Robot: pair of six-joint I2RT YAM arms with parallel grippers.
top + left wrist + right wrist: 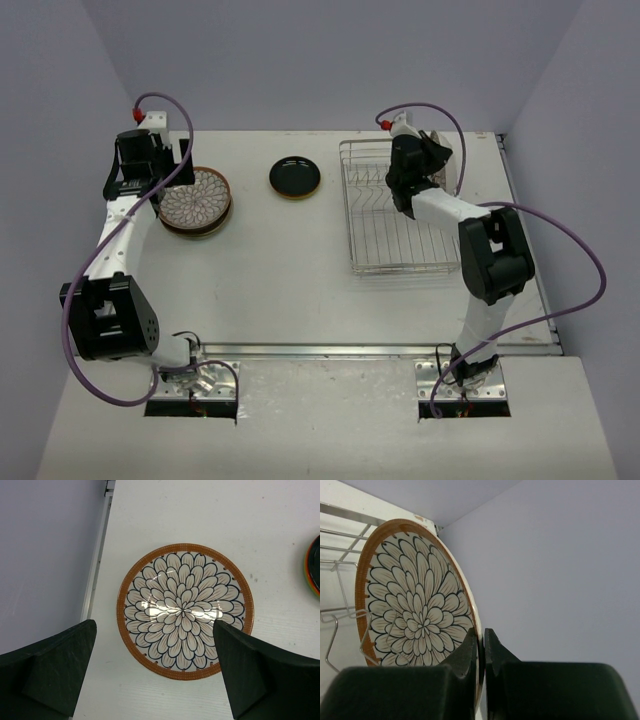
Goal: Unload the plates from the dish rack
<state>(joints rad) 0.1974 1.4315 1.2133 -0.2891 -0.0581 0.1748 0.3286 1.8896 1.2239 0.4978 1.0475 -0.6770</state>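
A brown-rimmed plate (415, 605) with a flower pattern stands upright at the far right end of the silver wire dish rack (400, 215). My right gripper (483, 639) is shut on its rim; in the top view the gripper (430, 160) sits over the rack's far right corner, the plate's pale back (455, 170) beside it. My left gripper (155, 675) is open and empty, hovering above a matching flower-patterned plate (185, 611) that tops a short stack (195, 200) on the table at the far left. A black plate (295, 177) lies flat mid-table.
The rest of the rack shows only bare wires and prongs (340, 590). The black plate's orange rim (314, 565) shows at the left wrist view's right edge. The table's left edge (97, 565) runs close beside the stack. Purple walls enclose the table.
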